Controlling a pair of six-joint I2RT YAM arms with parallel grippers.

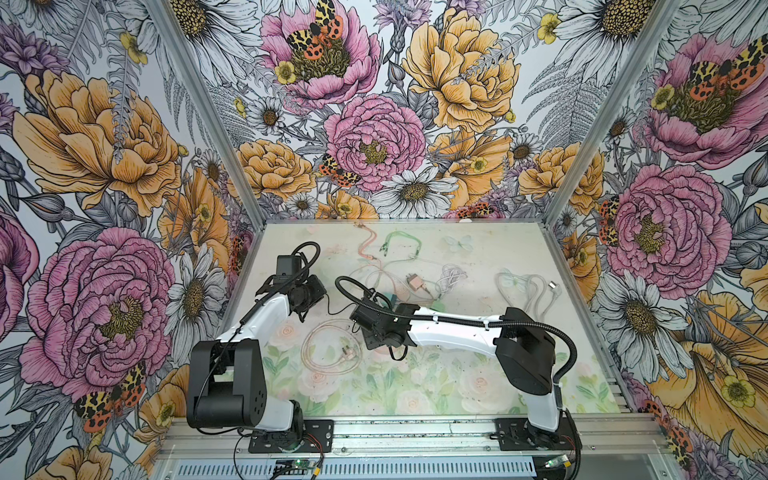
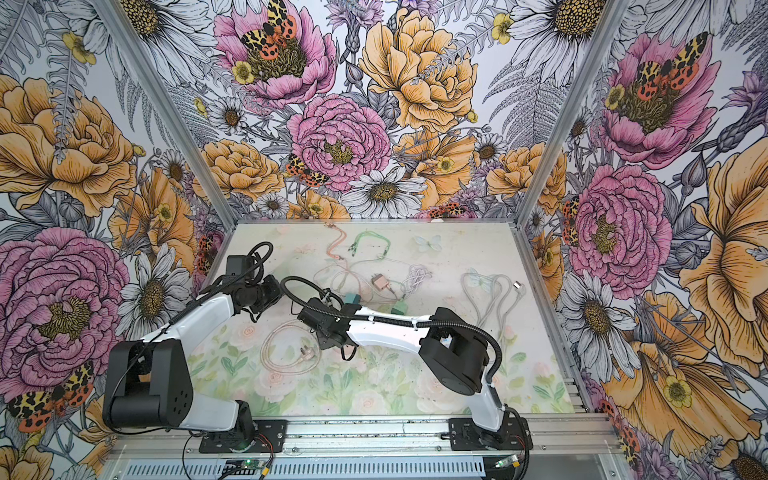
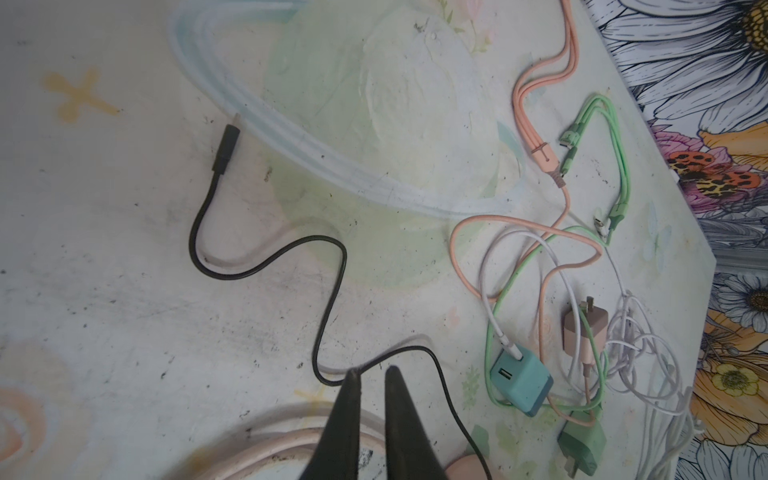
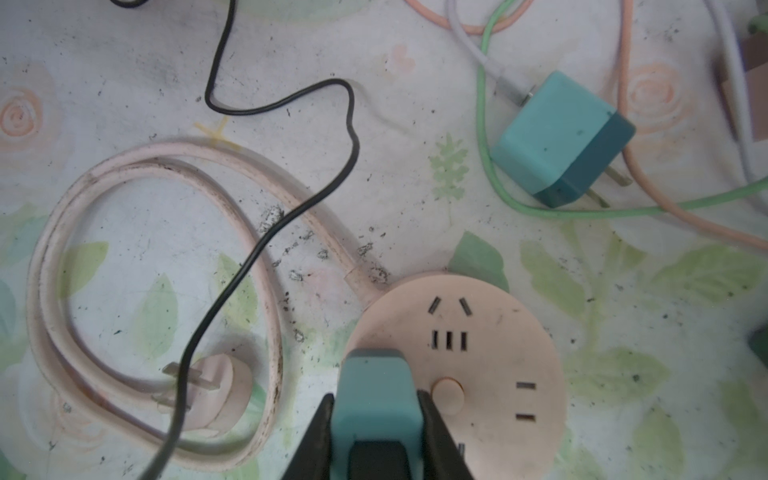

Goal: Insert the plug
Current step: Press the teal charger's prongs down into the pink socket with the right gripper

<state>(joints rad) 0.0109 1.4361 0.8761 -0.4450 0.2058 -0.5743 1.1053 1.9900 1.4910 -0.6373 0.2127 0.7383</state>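
Right gripper (image 4: 376, 397) clamps the teal plug (image 4: 376, 374) by its two flat sides, which keeps the body square to the socket (image 4: 490, 357) for a straight push down. The plug stands over the socket's edge, just beside the round button (image 4: 448, 395). Its prongs are hidden, so I cannot tell whether they sit in a slot. Free slots (image 4: 449, 340) show just beyond the plug. The socket's cord (image 4: 166, 160) coils off to one side, with a black cable (image 4: 266, 245) lying across the coil. Left gripper (image 3: 372, 372) hangs near the socket, over that coil, fingers close together with a thin gap. The cable runs right at the tips, and I cannot tell whether they pinch it; if so, it likely keeps the cable off the socket. A second teal charger (image 4: 557, 137) lies beyond the socket, apart from it
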